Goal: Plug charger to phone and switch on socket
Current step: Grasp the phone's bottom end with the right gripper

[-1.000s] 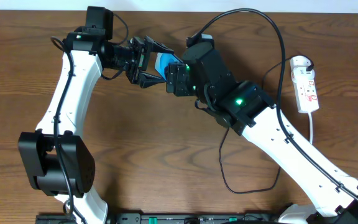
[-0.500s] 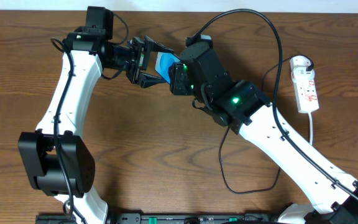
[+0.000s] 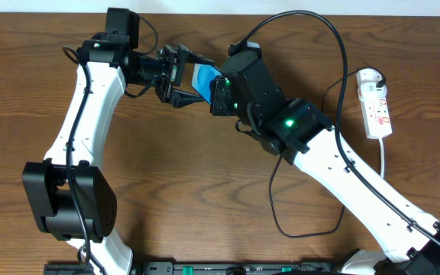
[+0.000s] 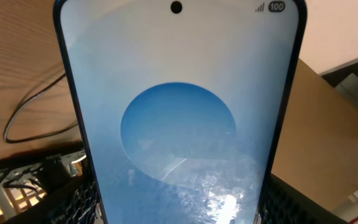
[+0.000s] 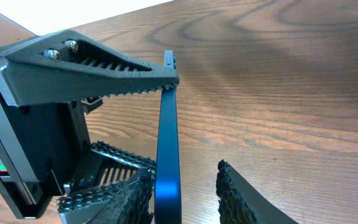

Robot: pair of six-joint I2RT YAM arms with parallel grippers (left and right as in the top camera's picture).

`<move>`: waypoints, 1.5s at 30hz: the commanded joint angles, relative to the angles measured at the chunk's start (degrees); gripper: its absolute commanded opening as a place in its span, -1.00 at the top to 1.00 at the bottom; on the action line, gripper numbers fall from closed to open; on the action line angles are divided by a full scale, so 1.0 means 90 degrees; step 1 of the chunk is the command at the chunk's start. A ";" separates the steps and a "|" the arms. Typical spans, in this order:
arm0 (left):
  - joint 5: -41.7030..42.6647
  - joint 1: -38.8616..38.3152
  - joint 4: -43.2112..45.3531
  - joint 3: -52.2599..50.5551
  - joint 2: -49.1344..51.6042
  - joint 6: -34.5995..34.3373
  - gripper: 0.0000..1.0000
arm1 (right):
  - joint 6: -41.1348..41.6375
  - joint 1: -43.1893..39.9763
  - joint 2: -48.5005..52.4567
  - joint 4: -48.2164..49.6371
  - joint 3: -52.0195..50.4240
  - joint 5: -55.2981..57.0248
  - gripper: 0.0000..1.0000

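Overhead, upper centre: the left gripper (image 3: 188, 79) is clamping the phone (image 3: 202, 76), its long axis pointing at the right gripper (image 5: 185, 177).
Seen edge-on from the right wrist, the phone is sitting between the right jaws, which are standing apart, gripping nothing visible. The charger (image 3: 345, 92) is looping near the socket (image 3: 376, 103) at the right edge, its tip unseen.

Desk: dark brown wood-grain desk (image 3: 205, 191).
Right side: narrow white power strip with red markings (image 3: 375, 103), white cord (image 3: 383, 156) trailing.
Centre-right: long thin black cable (image 3: 273, 198), looped.
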 commanded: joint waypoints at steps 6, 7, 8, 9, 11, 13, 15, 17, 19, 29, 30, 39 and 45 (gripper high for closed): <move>0.0342 -0.0019 0.0007 0.0100 -0.0197 -0.0058 -0.39 | 0.0034 0.0056 0.0085 0.0100 0.0107 0.0126 0.35; 0.0342 -0.0019 0.0007 0.0100 -0.0197 -0.0056 -0.39 | 0.0032 0.0056 0.0102 0.0119 0.0107 0.0129 0.36; 0.0342 -0.0022 0.0007 0.0100 -0.0197 -0.0056 -0.39 | 0.0032 0.0056 0.0124 0.0143 0.0107 0.0129 0.36; 0.0342 -0.0039 0.0007 0.0100 -0.0197 -0.0056 -0.40 | 0.0032 0.0056 0.0160 0.0172 0.0107 0.0129 0.37; 0.0342 -0.0051 0.0007 0.0100 -0.0197 -0.0056 -0.39 | 0.0032 0.0056 0.0182 0.0214 0.0107 0.0129 0.38; 0.0340 -0.0051 0.0007 0.0100 -0.0197 -0.0056 -0.39 | 0.0032 0.0056 0.0199 0.0243 0.0107 0.0129 0.39; 0.0340 -0.0049 0.0007 0.0100 -0.0197 -0.0056 -0.39 | 0.0032 0.0056 0.0199 0.0265 0.0107 0.0129 0.41; 0.0340 -0.0051 0.0007 0.0100 -0.0197 -0.0053 -0.39 | 0.0032 0.0056 0.0199 0.0289 0.0107 0.0129 0.43; 0.0340 -0.0051 0.0007 0.0100 -0.0197 -0.0053 -0.39 | 0.0032 0.0049 0.0199 0.0306 0.0107 0.0129 0.46; 0.0342 -0.0051 0.0007 0.0100 -0.0197 -0.0056 -0.39 | 0.0029 0.0049 0.0202 0.0308 0.0107 0.0129 0.69; 0.0342 -0.0051 0.0007 0.0100 -0.0197 -0.0056 -0.39 | 0.0029 0.0049 0.0202 0.0308 0.0107 0.0129 0.70; 0.0347 -0.0051 0.0007 0.0100 -0.0197 -0.0056 -0.39 | 0.0029 0.0049 0.0202 0.0306 0.0107 0.0131 0.89; 0.0512 -0.0051 0.0007 0.0100 -0.0197 -0.0056 -0.39 | 0.0029 0.0049 0.0202 0.0304 0.0107 0.0138 0.98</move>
